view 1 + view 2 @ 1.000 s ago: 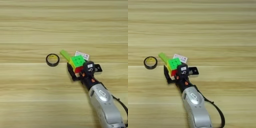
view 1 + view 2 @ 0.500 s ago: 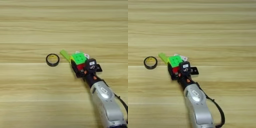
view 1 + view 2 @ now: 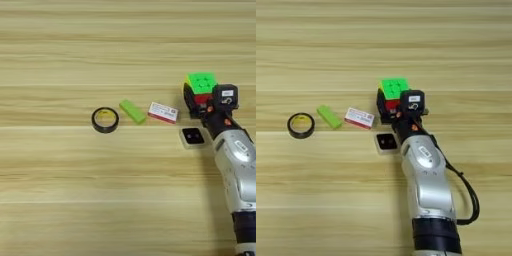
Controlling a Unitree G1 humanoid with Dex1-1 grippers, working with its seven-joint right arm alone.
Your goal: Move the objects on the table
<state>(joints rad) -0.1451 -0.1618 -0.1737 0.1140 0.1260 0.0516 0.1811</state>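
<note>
Right gripper point(image 3: 392, 102) pinching the puzzle cube point(image 3: 394, 89) right of centre above the wooden table point(image 3: 75, 200).

The table fills the frame. The silver forearm point(image 3: 426, 180) rises from the bottom edge. Its black fingers are pressed against the cube's sides. To the cube's left, a row runs leftward: white-and-red card point(image 3: 163, 112), lime-green bar point(image 3: 132, 111), black tape ring point(image 3: 105, 120). The tiny white box with black top point(image 3: 192, 136) lies just below the cube, beside the wrist.
</note>
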